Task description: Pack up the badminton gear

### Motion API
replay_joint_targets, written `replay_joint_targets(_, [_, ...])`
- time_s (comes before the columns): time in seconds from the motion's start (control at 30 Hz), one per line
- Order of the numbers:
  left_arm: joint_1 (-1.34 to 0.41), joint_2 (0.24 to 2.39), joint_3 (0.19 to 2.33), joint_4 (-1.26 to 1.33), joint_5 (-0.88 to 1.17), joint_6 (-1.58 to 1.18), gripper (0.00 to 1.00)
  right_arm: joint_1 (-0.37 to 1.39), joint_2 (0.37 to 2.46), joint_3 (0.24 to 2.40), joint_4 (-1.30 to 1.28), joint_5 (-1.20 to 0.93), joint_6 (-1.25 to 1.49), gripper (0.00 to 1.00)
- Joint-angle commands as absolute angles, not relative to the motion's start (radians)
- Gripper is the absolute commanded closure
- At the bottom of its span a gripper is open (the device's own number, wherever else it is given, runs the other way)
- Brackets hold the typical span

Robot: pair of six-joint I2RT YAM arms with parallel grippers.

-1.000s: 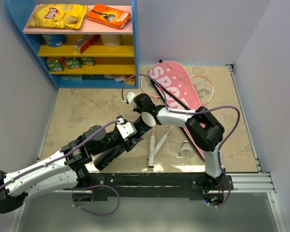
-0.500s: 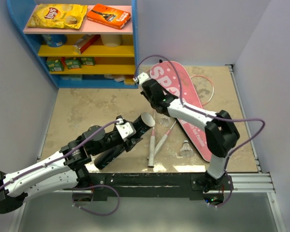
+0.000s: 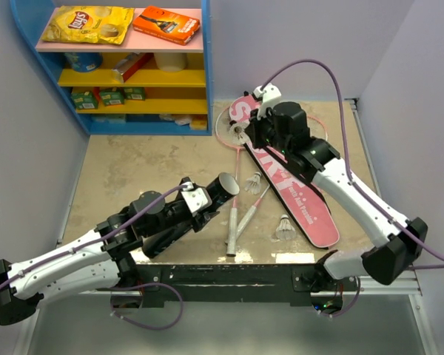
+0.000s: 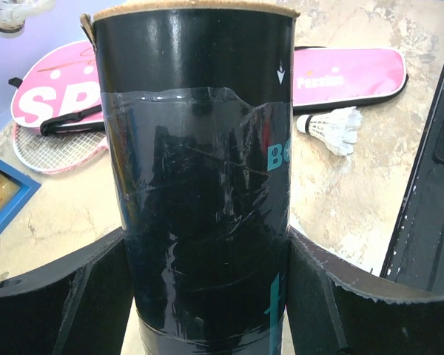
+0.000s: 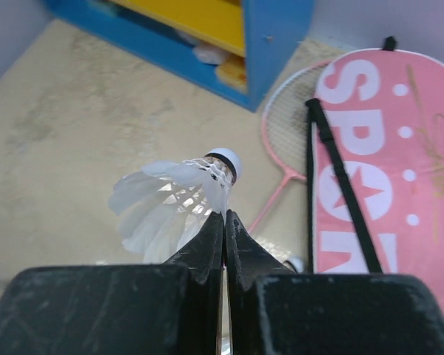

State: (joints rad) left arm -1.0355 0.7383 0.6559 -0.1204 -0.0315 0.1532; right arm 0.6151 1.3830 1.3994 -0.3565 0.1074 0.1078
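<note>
Black tube [image 4: 200, 185]: clamped in the left gripper [image 3: 194, 207], near centre of the surface [image 3: 133, 170], open end pointing far-right.
White shuttlecock [image 5: 174, 203]: feathers pinched in the right gripper [image 5: 223, 222], far side, by the pink bag [image 3: 303, 203].

Upper left: blue shelf unit [image 3: 206, 66] holding a yellow Lay's bag [image 3: 87, 24] and orange box [image 3: 166, 24] on top, green boxes [image 3: 107, 95] lower; beige mottled tabletop [image 3: 133, 166] below.

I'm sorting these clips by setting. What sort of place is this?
Probably a staged lab test cell, not a real home: plain panel walls box in a stone-look table, a blue shelf holds snacks, and two robot arms are bolted to a rail at its near edge.
</note>
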Motion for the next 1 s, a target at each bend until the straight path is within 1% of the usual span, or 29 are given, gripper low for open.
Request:
replay_joint_targets(0.0, [-1.037, 0.744, 0.650, -0.072, -0.046, 0.167, 1.00, 0.600, 1.289, 1.358, -0.408, -0.171, 0.208, 1.00])
replay_joint_targets(0.17, [-1.037, 0.747, 0.657, -0.095, -0.067, 0.186, 1.00, 0.584, 1.174, 1.283, -0.391, -0.285, 0.250, 1.00])
replay_joint_targets(0.47, [-1.037, 0.689, 0.637, -0.136, -0.106, 0.238, 1.00, 0.512, 1.080, 1.307, -0.475, -0.492, 0.278, 1.00])
replay_joint_targets(0.57, [-1.037, 0.677, 0.626, -0.129, -0.100, 0.250, 1.00, 0.509, 1.078, 1.321, -0.509, -0.573, 0.279, 1.00])
replay_joint_targets(0.6, [-1.038, 0.675, 0.620, -0.127, -0.098, 0.252, 1.00, 0.508, 1.077, 1.321, -0.515, -0.650, 0.279, 1.00])
replay_joint_targets(0.7, [-1.037, 0.676, 0.615, -0.124, -0.080, 0.264, 1.00, 0.509, 1.075, 1.312, -0.534, -0.748, 0.279, 1.00])
replay_joint_targets(0.83, [-1.037, 0.687, 0.617, -0.124, -0.054, 0.271, 1.00, 0.508, 1.058, 1.281, -0.560, -0.825, 0.256, 1.00])
replay_joint_targets(0.97, [-1.037, 0.693, 0.620, -0.123, -0.034, 0.273, 1.00, 0.508, 1.040, 1.247, -0.586, -0.847, 0.236, 1.00])
